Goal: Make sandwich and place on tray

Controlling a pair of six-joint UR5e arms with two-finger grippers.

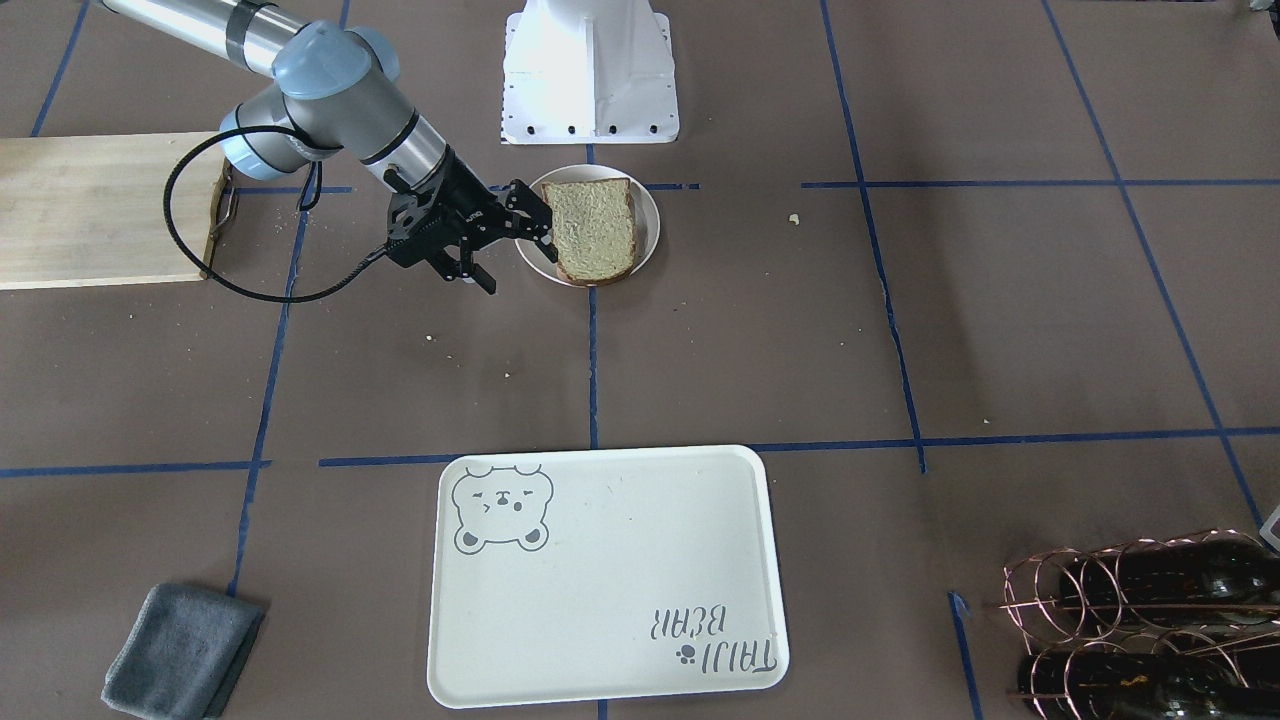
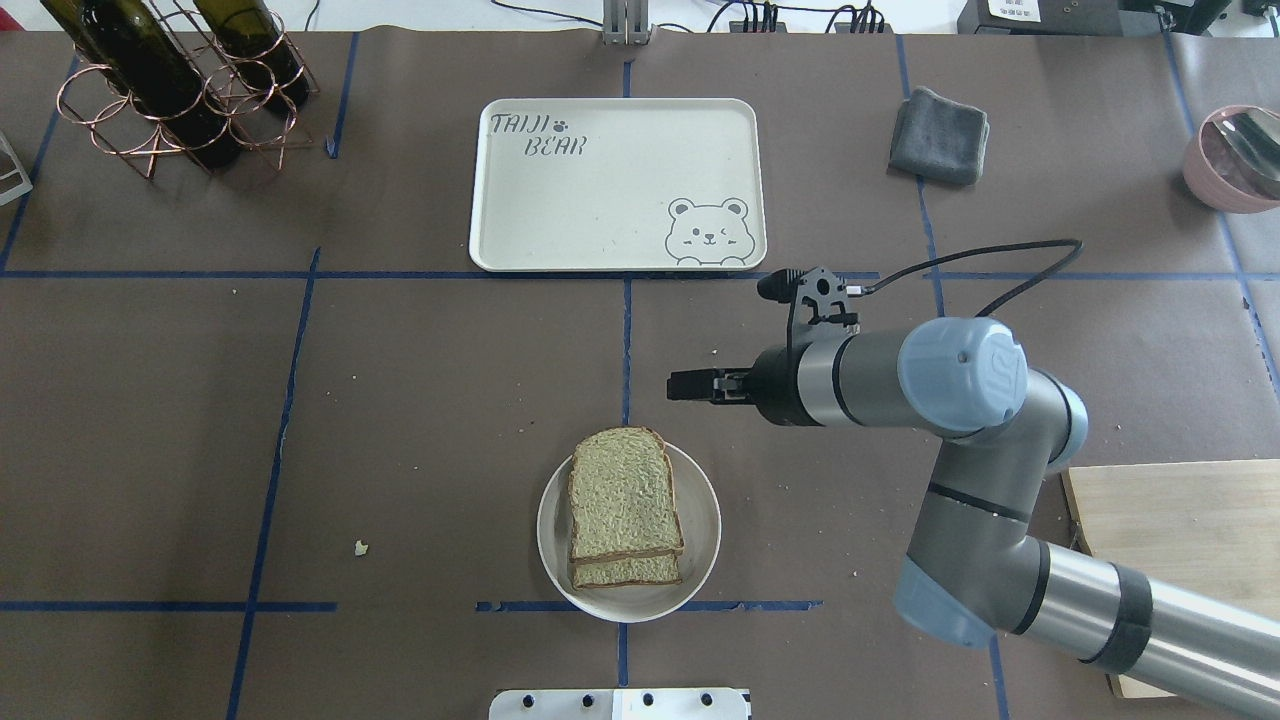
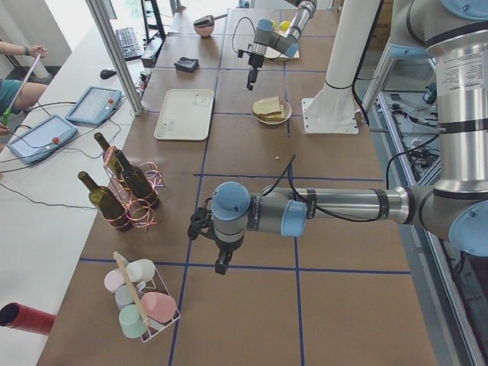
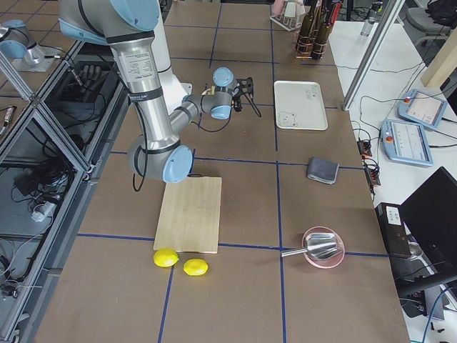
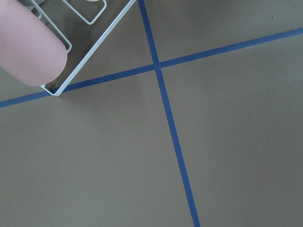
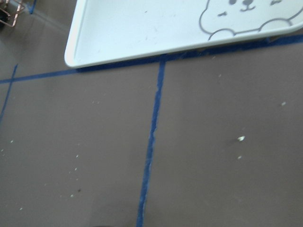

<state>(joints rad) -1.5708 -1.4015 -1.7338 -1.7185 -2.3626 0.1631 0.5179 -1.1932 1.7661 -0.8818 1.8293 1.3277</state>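
the sandwich (image 2: 622, 490) sits stacked on the plate (image 2: 704, 520), well apart from the tray (image 2: 610, 200), with the right gripper (image 1: 518, 260) beside it spread and empty, so the next move seems a retreat, leaving both slices on the plate.

A robotics lab: tables (image 2: 400, 400) papered brown, gridded with blue tape (image 2: 627, 330), teach pendants (image 4: 408, 141) alongside, aluminium framing (image 3: 116, 57).

Two lemons (image 4: 166, 257) are lying just beside the wooden cutting board (image 4: 189, 213); the near right arm (image 4: 146, 93) has its gripper beside the plate.
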